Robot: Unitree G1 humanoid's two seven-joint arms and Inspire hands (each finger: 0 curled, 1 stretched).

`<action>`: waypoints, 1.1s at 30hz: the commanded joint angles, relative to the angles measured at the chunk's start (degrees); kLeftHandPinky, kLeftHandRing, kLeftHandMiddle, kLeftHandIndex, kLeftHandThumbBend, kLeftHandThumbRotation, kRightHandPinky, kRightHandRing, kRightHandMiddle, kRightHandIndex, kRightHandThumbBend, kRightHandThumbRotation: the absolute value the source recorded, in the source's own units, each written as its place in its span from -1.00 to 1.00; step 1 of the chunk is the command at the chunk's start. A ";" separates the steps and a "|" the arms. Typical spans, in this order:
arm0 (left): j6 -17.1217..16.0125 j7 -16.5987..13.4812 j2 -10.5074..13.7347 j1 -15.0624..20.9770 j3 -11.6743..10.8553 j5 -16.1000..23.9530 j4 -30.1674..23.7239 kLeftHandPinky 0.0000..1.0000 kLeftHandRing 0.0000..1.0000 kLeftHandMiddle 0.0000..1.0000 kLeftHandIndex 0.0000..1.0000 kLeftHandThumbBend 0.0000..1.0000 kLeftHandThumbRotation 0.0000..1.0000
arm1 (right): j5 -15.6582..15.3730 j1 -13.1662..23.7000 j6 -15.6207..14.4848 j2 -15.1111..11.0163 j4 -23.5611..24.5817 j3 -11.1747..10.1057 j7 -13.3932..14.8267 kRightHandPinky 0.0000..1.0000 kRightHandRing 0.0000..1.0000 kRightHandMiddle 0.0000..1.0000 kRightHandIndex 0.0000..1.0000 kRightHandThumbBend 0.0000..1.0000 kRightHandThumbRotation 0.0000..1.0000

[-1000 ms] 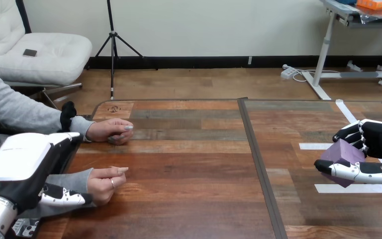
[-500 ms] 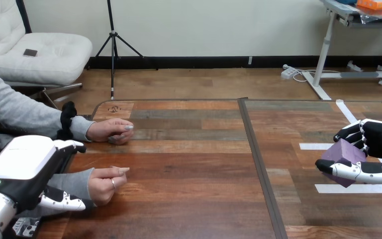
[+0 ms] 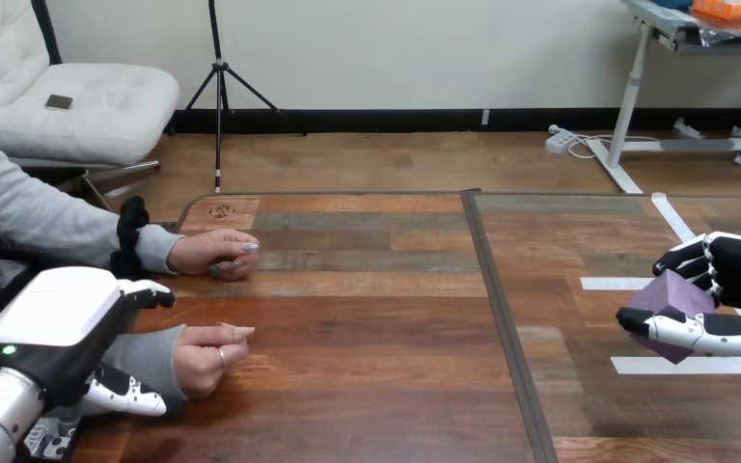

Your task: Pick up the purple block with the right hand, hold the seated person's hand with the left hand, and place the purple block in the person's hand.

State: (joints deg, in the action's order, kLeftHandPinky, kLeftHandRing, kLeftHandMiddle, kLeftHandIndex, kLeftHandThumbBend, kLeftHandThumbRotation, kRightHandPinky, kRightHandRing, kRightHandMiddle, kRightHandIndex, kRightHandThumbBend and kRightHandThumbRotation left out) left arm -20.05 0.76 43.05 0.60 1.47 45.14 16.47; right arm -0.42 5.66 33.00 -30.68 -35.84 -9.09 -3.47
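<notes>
Wall: white, with black baseboard.
Floor: wood planks.
Chair: white, cushioned, far left.
Tripod: black, stands before the wall.
Desk: white legs, far right.
Table: wooden, dark seam at mid-width, white tape at right.

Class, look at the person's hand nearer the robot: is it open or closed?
Closed. The person's nearer hand rests on the table curled into a loose fist, with no palm turned up.
</notes>
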 commanded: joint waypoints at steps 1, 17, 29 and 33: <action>0.27 0.28 2.41 4.70 0.72 -0.59 0.74 0.45 0.54 0.58 0.55 1.00 -0.36 | 0.66 4.02 0.55 0.90 3.28 -1.36 0.59 -0.64 -0.55 -0.21 -0.17 0.82 -1.00; 0.28 -0.41 3.38 8.44 4.64 2.14 5.88 0.45 0.54 0.58 0.55 1.00 -0.39 | 1.72 4.24 1.03 1.03 2.89 -2.02 -0.51 -0.78 -0.70 -0.23 -0.17 0.83 -1.00; 3.73 -2.03 3.59 11.86 8.97 8.49 9.17 0.45 0.54 0.56 0.54 1.00 -0.45 | 2.27 4.24 0.10 1.39 3.32 -2.40 -0.73 -0.78 -0.69 -0.21 -0.17 0.83 -1.00; 4.05 -1.99 3.51 12.84 9.88 8.97 10.26 0.47 0.55 0.57 0.55 1.00 -0.48 | 2.02 4.29 -0.27 1.34 3.41 -2.42 -0.58 -0.77 -0.68 -0.20 -0.17 0.83 -1.00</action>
State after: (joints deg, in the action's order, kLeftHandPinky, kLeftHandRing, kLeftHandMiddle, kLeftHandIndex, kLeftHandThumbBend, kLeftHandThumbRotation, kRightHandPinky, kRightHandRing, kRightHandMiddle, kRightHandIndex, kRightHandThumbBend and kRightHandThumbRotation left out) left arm -17.04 -0.33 44.80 8.76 9.30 52.56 25.09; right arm 0.39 5.67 32.71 -29.52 -35.74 -9.81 -4.28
